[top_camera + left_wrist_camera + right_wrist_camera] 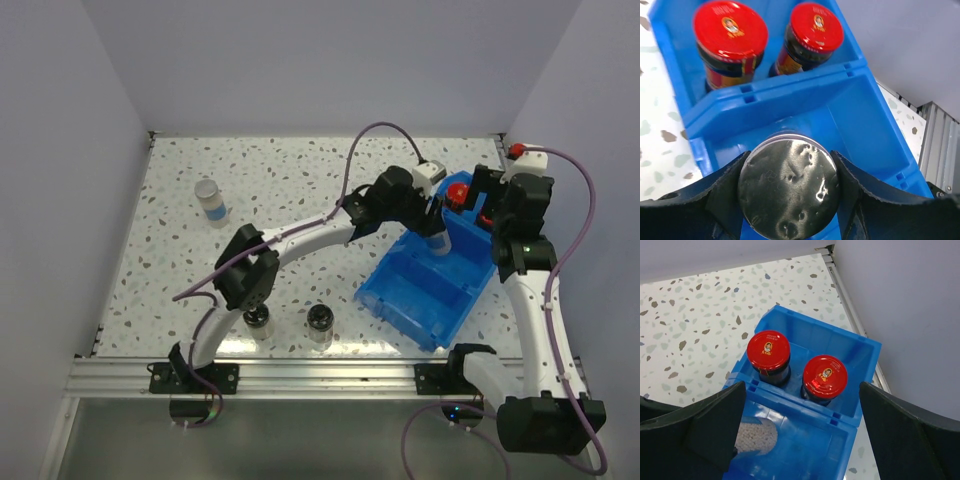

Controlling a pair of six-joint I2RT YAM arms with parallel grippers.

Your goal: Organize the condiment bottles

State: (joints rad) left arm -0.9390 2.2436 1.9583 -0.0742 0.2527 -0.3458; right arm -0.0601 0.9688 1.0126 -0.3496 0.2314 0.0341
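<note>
L gripper (433, 220) clenched on silver-cap jar (785, 195), held in blue bin's (860, 347) middle compartment, beside the two red-cap jars (768, 350) in far compartment. Step: placing. Next prob. calls for straight lowering, then release. R gripper (802, 390) spread wide, empty, above bin. Second silver-cap jar (209, 200) and black-lid jars (320, 322) sit on table; one is half under L arm. Can't tell if held jar touches bin floor.

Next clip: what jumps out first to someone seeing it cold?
Two red-capped jars stand side by side in the end compartment of the blue bin. The left pincer grips a silver-capped jar at the compartment beside them. Two black-lidded jars stand near the front edge of the table.
</note>
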